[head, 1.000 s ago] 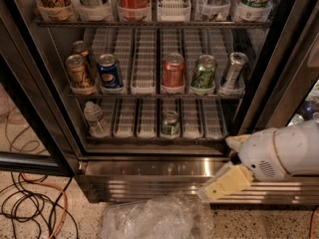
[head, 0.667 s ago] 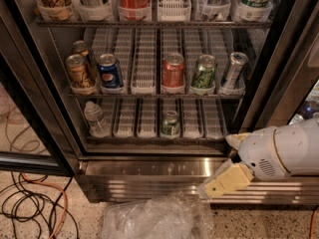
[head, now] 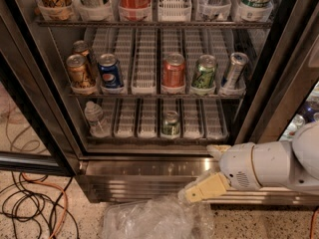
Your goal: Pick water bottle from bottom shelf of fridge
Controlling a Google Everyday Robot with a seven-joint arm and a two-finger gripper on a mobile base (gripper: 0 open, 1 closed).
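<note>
So the fridge (head: pixel 261 83) is standing open and the water bottle (head: pixel 94 118) sits upright in the far-left lane of the bottom shelf (head: pixel 134 119), right up at the front, nothing touching it. A couple of lanes over to the right on the same rack there's a green can (head: pixel 171 124), well apart from the bottle, with white dividers between them. The shelf above has a row of cans (head: pixel 174 71), gold, blue, red, green and silver. The gripper (head: pixel 199 173) is nowhere near the bottle: it hangs low on the right side, in front of the steel base (head: pixel 129 176), below the shelf's right end. Its cream fingers (head: pixel 207 188) are spread apart and hold nothing, one pointing down-left toward the floor, the other up by the bottom lip of the cabinet. Just under the gripper there's a crumpled clear plastic bag (head: pixel 149 218) on the floor, and a tangle of cables (head: pixel 30 208) lies off to the left.
</note>
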